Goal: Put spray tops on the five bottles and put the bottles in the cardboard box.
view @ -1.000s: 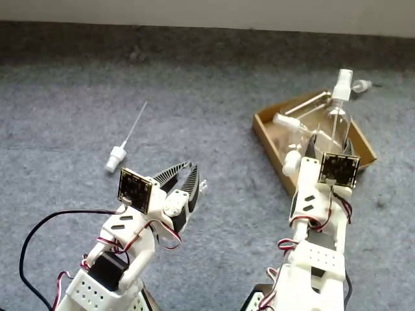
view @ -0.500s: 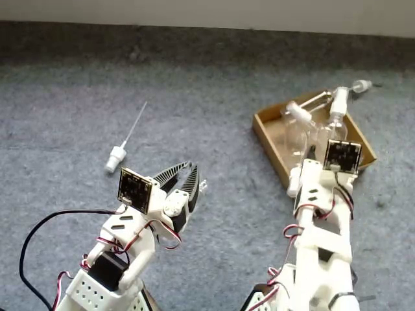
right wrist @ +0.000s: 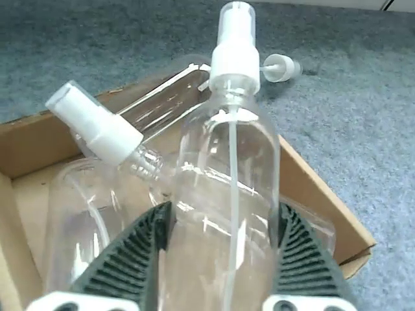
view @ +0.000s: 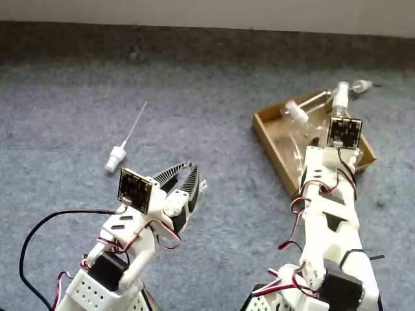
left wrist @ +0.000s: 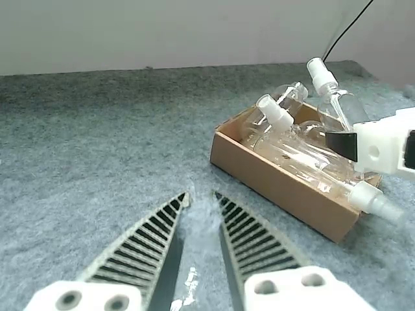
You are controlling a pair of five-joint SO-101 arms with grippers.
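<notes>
Right gripper (right wrist: 224, 217): fingers partly open around the body of a clear bottle (right wrist: 228, 152), spray top fitted, at the cardboard box (view: 267, 137). Left gripper (left wrist: 200, 196): fingers slightly apart, empty, above the grey carpet (view: 214, 103). A loose spray top (view: 115, 157) lies at its 10 o'clock, the box at 2 o'clock.

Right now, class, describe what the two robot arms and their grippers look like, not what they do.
The left arm and right arm are white plastic links with black motors and red, white and black wires. A black cable loops beside the left arm. Each wrist carries a square black circuit board. The left gripper and right gripper have black, ribbed, tapering fingers on white mounts.
</notes>
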